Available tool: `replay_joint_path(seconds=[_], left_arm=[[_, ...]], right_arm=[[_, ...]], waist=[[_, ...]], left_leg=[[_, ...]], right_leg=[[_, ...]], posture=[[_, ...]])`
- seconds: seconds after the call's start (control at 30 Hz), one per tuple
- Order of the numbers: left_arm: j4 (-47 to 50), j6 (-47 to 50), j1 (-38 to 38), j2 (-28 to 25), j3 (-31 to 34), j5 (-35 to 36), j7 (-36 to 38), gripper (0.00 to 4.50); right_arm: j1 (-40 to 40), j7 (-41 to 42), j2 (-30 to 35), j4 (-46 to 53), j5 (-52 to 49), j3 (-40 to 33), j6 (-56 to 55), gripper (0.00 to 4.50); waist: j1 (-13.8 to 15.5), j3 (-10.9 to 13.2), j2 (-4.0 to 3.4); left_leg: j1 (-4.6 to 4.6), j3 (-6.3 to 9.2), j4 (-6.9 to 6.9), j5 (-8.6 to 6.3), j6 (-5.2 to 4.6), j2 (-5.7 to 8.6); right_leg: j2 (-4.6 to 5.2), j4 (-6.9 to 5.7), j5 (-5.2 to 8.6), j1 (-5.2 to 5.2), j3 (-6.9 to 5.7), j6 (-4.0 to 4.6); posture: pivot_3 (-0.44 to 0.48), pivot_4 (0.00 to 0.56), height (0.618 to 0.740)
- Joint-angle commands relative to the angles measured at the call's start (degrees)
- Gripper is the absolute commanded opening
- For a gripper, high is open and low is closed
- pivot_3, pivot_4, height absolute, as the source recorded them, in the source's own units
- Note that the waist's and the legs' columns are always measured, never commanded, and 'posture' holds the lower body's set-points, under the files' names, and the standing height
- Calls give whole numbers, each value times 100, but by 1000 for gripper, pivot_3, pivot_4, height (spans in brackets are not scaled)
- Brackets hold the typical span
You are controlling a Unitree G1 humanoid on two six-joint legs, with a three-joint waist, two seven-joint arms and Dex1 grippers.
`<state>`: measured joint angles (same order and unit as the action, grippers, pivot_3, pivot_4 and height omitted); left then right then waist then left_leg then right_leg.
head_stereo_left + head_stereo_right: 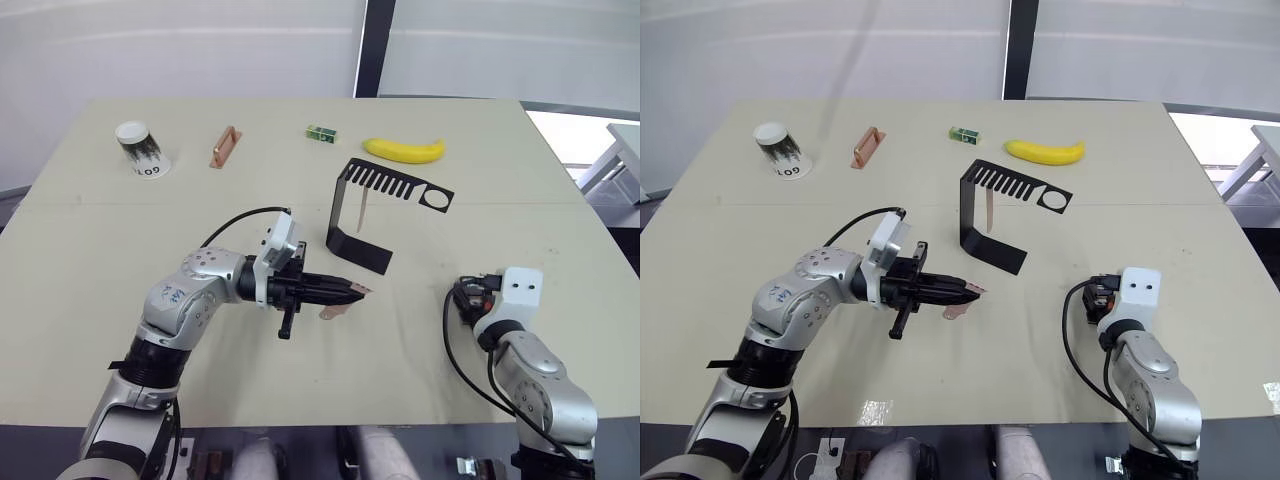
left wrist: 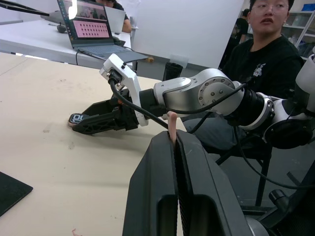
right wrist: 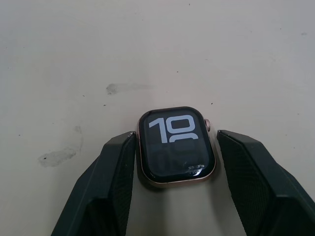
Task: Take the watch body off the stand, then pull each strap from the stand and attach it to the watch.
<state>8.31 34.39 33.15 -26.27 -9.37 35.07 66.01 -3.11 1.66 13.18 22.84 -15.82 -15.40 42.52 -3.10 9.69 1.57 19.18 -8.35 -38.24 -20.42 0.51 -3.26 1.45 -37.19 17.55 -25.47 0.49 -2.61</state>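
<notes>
The watch body (image 3: 175, 146) lies face up on the table between the fingers of my right gripper (image 3: 176, 133). That gripper is open: one finger touches the case and a thin gap shows at the other. My left gripper (image 1: 352, 291) is shut on a pink strap (image 1: 334, 312), held well above the table left of the right gripper. The strap's end (image 2: 172, 125) pokes out past the fingertips. The black stand (image 1: 365, 255) sits behind on the table. A second strap (image 1: 362, 210) hangs from its comb-toothed arm.
Along the far side of the table are a paper cup (image 1: 138, 147), a copper bar (image 1: 225, 146), a green block (image 1: 321, 133) and a banana (image 1: 404, 150). A person (image 2: 268, 54) sits beyond the table's right side, near a laptop (image 2: 93, 29).
</notes>
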Motion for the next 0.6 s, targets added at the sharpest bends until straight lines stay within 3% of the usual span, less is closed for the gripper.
replay_joint_path(seconds=[0.03, 0.1, 0.37, 0.6], left_arm=[[192, -13, 74, 15, 77, 76, -21, 0], [188, -11, 78, 16, 77, 75, -26, 0], [182, -66, 27, -57, 86, 43, 43, 0], [-60, -588, 118, -116, 93, -261, 100, 0]], right_arm=[[65, 45, 32, -117, 5, -46, 62, 2253], [74, 40, 23, -112, 6, -52, 63, 1634], [113, 269, 422, 505, -190, -239, 433, 1608], [58, 1308, 1524, 1361, -1557, -937, 1932, 1608]], waist=[[1, 0, 0], [1, -1, 1], [10, 0, 0], [17, 2, -3]], left_leg=[[0, 0, 0, 0, 0, 0], [0, 0, 0, 0, 0, 0], [1, 1, 0, 0, 0, 0], [1, 2, 0, 0, 0, 0]], right_leg=[[0, 0, 0, 0, 0, 0], [0, -2, 0, 0, 0, 0], [1, -2, 0, 0, -1, 0], [-1, -1, 0, -1, -1, 0]], posture=[[0, 150, 740], [0, 150, 740], [0, 150, 740], [0, 150, 740]])
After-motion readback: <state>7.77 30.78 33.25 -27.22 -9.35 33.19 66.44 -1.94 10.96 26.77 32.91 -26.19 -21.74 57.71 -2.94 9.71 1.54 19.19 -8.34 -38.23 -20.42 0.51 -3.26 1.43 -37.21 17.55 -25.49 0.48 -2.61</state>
